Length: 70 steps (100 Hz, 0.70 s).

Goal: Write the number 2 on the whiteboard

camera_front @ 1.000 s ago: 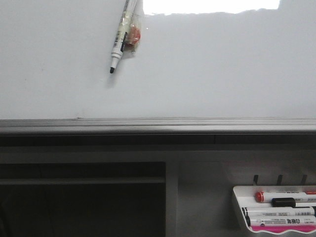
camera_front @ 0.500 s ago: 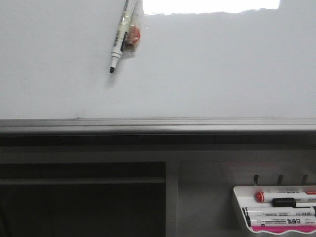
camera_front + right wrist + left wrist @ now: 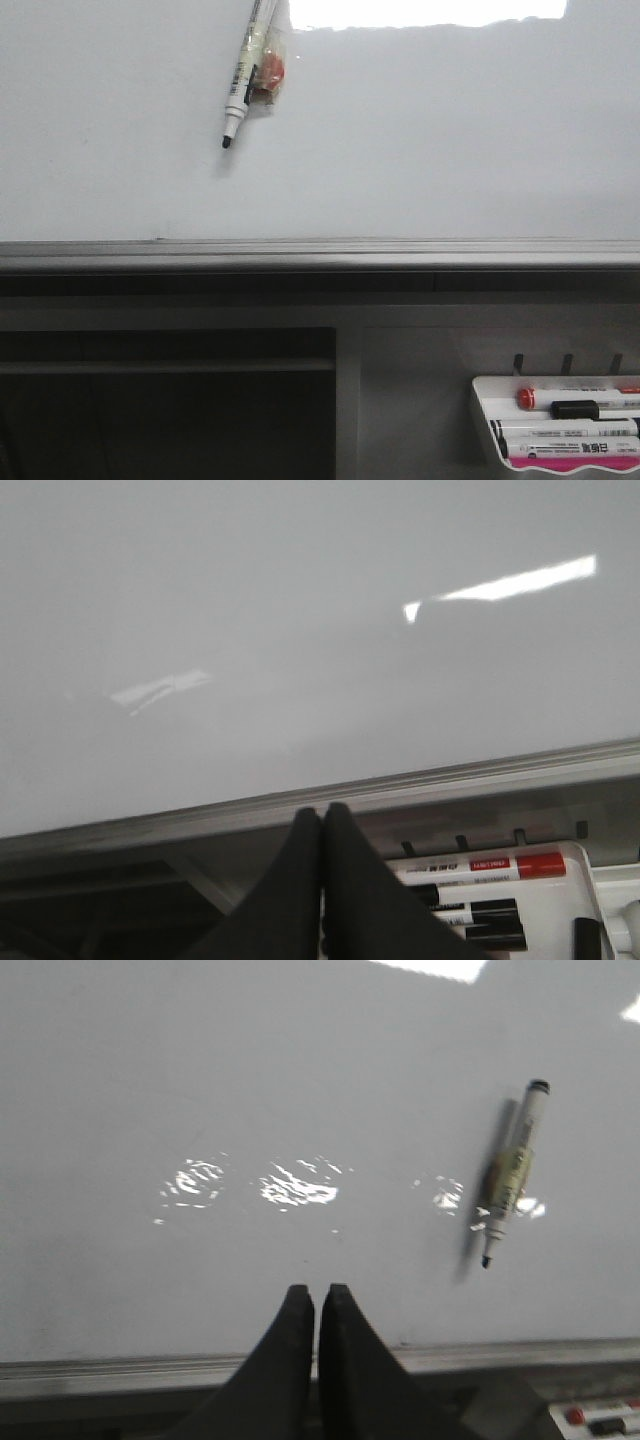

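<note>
A: Where's the whiteboard?
B: It fills the upper half of the front view, bare of any stroke, its grey ledge along the lower edge.
A: And the arms?
B: Both point at the board. The left gripper and right gripper have fingers pressed together, holding nothing.
A: The marker?
B: On the board at about two o'clock from the left gripper, well apart, tip down. The marker tray sits at five o'clock.

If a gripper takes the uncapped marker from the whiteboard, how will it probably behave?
The marker looks like a thin, stiff plastic tube, so probably light and rigid. Its round, smooth barrel may slip or turn between the fingers. The bare black tip could smear the whiteboard if dragged.
</note>
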Available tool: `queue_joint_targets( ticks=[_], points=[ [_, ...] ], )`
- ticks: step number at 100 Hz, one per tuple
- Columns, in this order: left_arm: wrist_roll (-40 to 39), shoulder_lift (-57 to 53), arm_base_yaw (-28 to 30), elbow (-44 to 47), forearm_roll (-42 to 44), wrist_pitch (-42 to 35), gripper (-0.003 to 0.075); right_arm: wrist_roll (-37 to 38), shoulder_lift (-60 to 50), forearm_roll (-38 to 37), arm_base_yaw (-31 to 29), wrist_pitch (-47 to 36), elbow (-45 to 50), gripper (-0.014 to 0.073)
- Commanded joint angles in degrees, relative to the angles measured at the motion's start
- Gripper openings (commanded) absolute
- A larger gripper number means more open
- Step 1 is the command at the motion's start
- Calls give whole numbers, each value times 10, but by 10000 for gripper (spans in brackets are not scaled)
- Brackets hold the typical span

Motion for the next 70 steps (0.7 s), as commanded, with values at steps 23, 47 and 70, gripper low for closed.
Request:
queue_joint_targets(
  ticks=[23,47,70],
  points=[
    [68,149,-132,-65,-84,-67,144,-37,82,12,49,10,-84,195],
    [68,260,-246,-79,-119,-221,452,-37,82,19,55,10,-84,443],
    [68,396,-363,-118,-57,-366,437,-37,82,22,55,10,-84,443]
  ],
)
